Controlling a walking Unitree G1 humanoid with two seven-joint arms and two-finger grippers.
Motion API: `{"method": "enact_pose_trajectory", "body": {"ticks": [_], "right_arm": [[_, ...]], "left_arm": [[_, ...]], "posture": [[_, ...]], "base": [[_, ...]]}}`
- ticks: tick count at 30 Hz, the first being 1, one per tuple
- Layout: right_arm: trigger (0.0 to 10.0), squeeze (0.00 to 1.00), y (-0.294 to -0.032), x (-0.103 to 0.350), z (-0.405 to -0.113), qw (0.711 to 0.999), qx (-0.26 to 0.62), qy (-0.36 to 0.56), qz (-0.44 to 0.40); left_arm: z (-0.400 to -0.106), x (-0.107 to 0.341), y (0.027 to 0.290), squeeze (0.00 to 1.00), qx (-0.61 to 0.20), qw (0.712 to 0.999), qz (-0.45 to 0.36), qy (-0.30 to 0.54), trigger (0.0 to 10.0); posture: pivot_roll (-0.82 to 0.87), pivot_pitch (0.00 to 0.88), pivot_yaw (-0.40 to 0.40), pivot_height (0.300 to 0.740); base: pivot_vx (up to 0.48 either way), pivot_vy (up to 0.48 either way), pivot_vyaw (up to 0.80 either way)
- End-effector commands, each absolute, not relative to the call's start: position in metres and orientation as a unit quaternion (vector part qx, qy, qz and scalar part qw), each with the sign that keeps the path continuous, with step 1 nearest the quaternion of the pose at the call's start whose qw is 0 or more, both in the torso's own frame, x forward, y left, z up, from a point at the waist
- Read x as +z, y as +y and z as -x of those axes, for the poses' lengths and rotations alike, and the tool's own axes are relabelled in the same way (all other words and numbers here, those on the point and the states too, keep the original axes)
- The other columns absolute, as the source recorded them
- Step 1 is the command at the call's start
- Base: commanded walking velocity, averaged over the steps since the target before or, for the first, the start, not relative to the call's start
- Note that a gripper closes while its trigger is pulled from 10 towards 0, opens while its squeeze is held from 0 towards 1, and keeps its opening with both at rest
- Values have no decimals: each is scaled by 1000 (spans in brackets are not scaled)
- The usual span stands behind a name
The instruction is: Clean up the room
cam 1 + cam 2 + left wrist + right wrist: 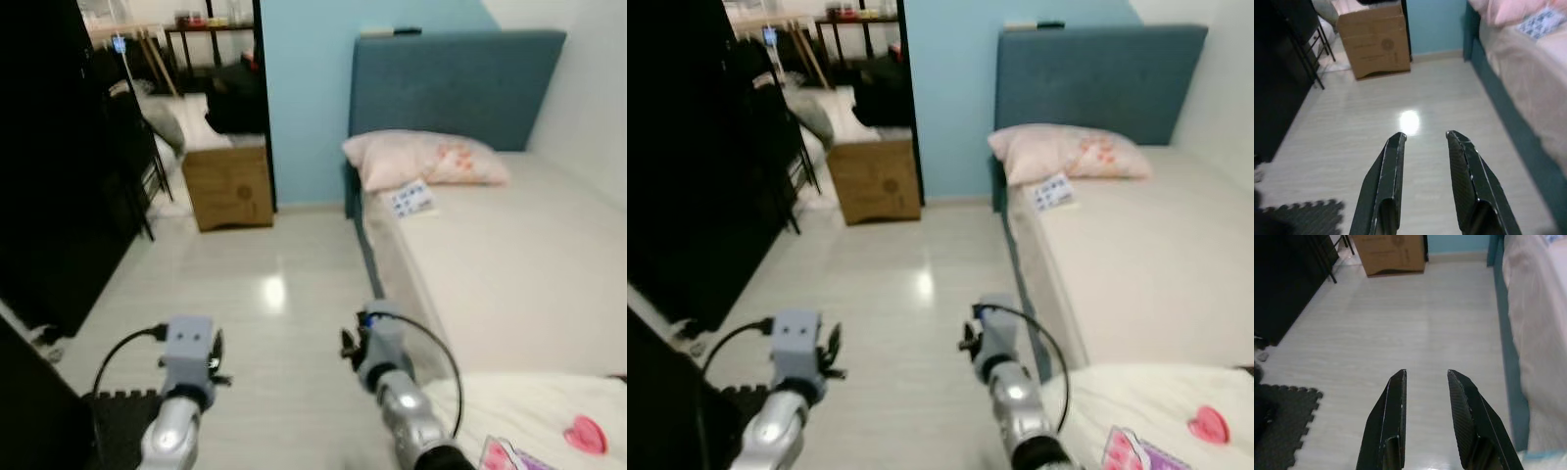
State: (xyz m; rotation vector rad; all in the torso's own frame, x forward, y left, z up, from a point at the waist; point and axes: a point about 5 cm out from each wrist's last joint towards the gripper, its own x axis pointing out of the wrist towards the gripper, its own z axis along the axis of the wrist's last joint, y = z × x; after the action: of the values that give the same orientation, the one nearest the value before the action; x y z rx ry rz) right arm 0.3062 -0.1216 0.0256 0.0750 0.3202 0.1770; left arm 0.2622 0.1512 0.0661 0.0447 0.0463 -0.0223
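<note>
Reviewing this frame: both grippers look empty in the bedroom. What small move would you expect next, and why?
Probably a step forward along the bed toward the patterned paper item lying beside the pink pillow. The left gripper and right gripper are both open, holding nothing, over bare floor, and that item looks like the nearest loose clutter ahead, still out of reach.

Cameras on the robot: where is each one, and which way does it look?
Left eye, right eye: on the head, facing forward and down at the floor and bed; both silver arms show.
Left wrist: on the left arm, looking along the open left gripper toward the cardboard box.
Right wrist: on the right arm, looking along the open right gripper over the floor.
All share the box and bed.
</note>
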Motion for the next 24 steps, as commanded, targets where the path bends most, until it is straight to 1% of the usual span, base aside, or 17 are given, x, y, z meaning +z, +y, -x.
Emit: {"method": "enact_pose_trajectory", "body": {"ticks": [1,19,22,23,24], "right_arm": [[10000,0,-112,27,-306,982,99,157,-46],[10000,0,-110,28,-308,981,103,159,-41],[10000,0,-110,29,-309,981,110,156,-34],[10000,0,-110,32,-313,981,117,154,-26],[10000,0,-111,33,-314,981,119,153,-24]], "left_arm": [[-259,62,159,0,1,999,-23,32,10000],[-258,60,160,0,8,999,-21,33,10000],[-257,59,160,0,8,999,-20,33,10000],[-257,58,158,0,15,999,-16,33,10000],[-257,58,158,0,18,999,-14,32,10000]], "posture": [[-13,0,6,740],[-10,0,-2,740],[-14,0,-14,740],[-18,0,-36,740],[-18,0,-36,740]], "base": [[394,0,0],[391,0,0],[394,0,0],[390,0,0],[390,0,0]]}}
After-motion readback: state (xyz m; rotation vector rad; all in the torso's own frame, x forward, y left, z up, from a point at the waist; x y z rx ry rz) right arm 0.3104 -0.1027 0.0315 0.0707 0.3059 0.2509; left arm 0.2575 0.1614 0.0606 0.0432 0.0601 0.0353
